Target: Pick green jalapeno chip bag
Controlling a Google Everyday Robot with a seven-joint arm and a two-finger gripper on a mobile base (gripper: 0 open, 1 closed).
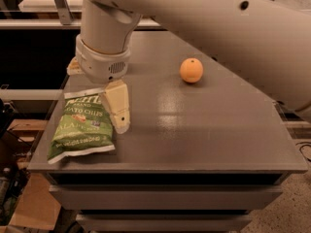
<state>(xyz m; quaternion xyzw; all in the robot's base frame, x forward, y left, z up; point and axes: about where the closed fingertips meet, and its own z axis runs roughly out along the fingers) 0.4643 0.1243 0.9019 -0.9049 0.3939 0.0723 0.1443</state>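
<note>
Hovering pincer (pixel 120 123) beside one green jalapeno chip bag (pixel 80 128) | one orange (pixel 191 70)

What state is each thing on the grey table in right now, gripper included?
green crinkly chip bag with white lettering: lying flat near the table's front edge, not lifted.
round orange fruit: resting on the table, apart from bag and gripper.
cream two-finger gripper: pointing down at the bag's edge on the fruit's side; contact unclear.
grey flat-topped table: bears both.
</note>
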